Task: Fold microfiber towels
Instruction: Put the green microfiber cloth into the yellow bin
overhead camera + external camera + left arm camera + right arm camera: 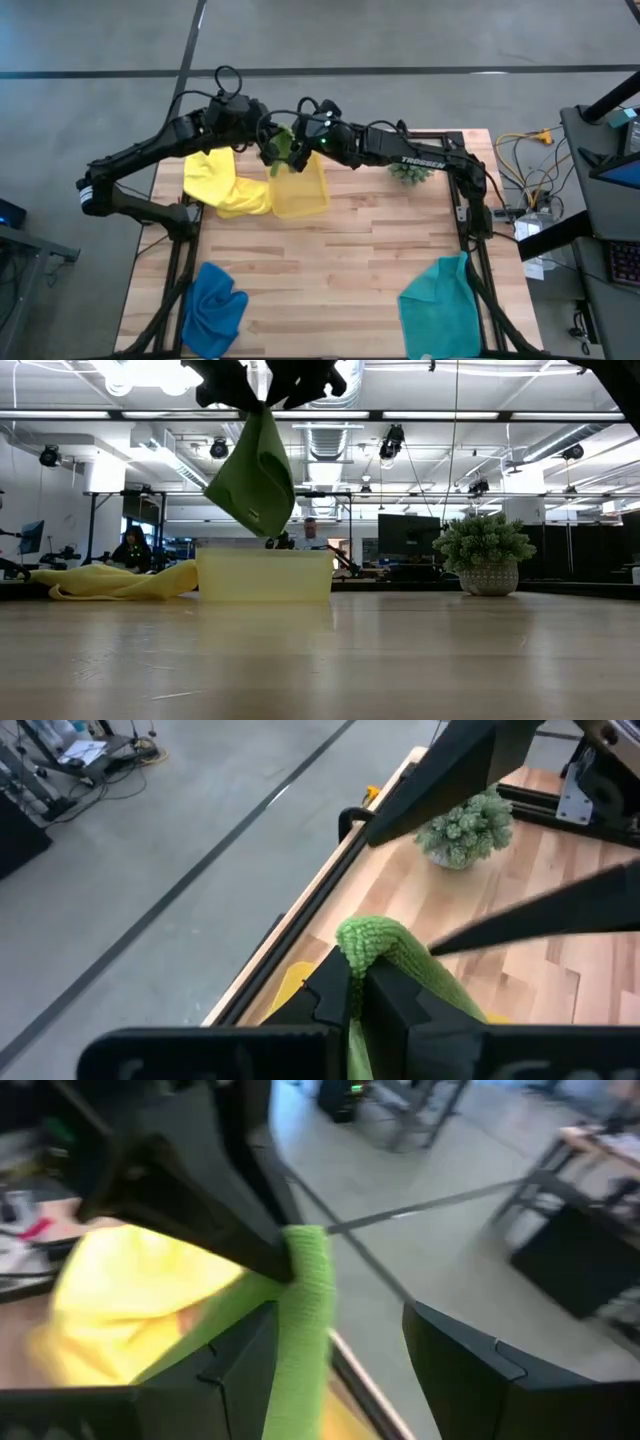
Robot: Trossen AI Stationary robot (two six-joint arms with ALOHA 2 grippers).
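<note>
from above i see both grippers meeting over the far edge of the bin (300,195), the lime green towel (281,148) bunched between them, the yellow towel (222,180) lying beside the bin; at table height the lime towel hangs folded in the air above the bin; in the left wrist view the left gripper (358,988) is clenched on its edge; in the right wrist view the right gripper (340,1340) stands released, the cloth against one finger; i'd lower gently, keeping the fold aligned.

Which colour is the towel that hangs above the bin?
Lime green towel, held by the left gripper. The low view shows it best.
</note>
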